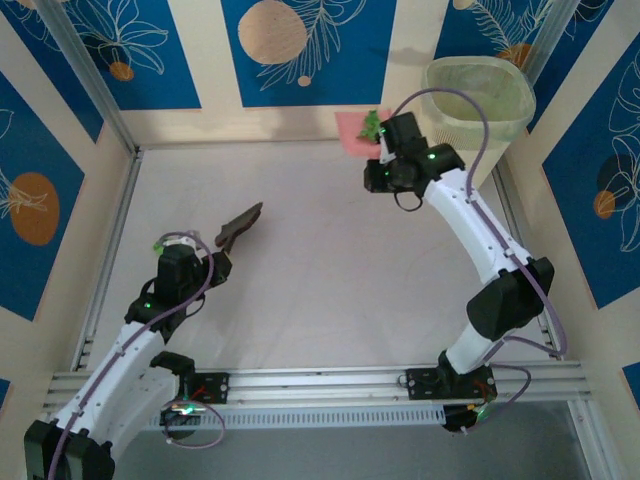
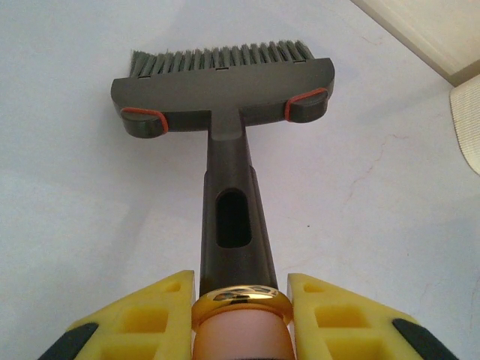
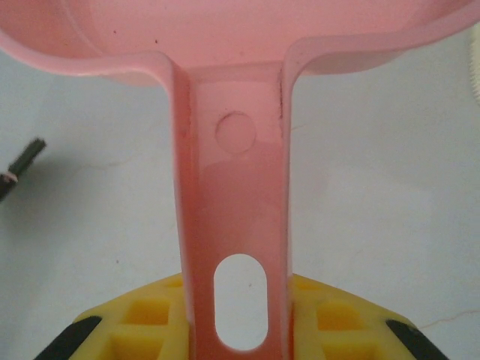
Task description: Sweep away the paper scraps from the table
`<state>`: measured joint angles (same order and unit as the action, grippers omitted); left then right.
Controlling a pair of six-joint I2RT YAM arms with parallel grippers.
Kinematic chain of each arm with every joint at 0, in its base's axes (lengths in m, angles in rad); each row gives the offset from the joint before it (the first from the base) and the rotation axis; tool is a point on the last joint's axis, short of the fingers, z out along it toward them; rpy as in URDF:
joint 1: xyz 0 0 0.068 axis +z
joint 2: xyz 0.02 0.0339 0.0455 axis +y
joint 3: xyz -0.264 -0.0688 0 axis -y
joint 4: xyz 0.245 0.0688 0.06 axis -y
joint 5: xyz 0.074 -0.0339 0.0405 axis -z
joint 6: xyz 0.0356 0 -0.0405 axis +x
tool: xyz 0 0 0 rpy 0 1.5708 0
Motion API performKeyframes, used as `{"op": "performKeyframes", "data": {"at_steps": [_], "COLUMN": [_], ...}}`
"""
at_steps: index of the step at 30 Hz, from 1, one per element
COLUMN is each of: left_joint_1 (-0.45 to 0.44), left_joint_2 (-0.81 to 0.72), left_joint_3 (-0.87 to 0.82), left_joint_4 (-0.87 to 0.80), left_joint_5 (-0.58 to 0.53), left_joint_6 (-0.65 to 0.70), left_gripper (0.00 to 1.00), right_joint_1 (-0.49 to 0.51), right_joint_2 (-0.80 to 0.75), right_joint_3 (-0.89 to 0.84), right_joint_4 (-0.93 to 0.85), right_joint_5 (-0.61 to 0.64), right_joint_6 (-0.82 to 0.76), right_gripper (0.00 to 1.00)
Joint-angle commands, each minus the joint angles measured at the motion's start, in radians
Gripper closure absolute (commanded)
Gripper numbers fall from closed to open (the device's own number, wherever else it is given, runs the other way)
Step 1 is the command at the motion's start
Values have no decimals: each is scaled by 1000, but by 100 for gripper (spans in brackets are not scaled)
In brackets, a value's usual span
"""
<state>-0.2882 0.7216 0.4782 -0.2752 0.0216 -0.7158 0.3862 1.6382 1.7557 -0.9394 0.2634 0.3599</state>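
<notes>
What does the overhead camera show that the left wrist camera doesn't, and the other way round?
Overhead adds the left arm and right arm, the pink dustpan the right one holds, green paper scraps by its handle, and the pale bin. The left wrist camera adds close detail: the brush bristles, its orange-red trim, the slot in its handle, and the yellow left fingers clamped on that handle. Both share the dark brush and the whitish table.

One brush (image 2: 227, 180), one dustpan (image 3: 234, 187), one waste bin (image 1: 505, 118), one table (image 1: 330, 275), two arms (image 1: 125, 350) (image 1: 482, 238)
</notes>
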Motion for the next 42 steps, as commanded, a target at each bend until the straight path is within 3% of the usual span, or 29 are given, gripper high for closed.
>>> {"op": "performKeyframes", "data": {"at_steps": [1,20,33,42], "left_joint_1": [-6,-7,-7,-6], "left_joint_2": [-12,23,46,68], "left_joint_3": [-1,-4,-7,-8], "left_joint_4": [49,68,83,95], "left_joint_5": [29,38,37,37], "left_joint_6": [4,6,7,9], "left_gripper": [100,100,100,100], "right_joint_1": [-57,-428,-614,-667], "right_joint_2": [10,143,166,163], "right_joint_3": [90,422,294,201], "right_joint_4": [-56,-91,180,337], "right_joint_5": [-67,-456,-798,-896], "right_joint_6": [19,140,442,624], "right_gripper": [100,100,100,100]}}
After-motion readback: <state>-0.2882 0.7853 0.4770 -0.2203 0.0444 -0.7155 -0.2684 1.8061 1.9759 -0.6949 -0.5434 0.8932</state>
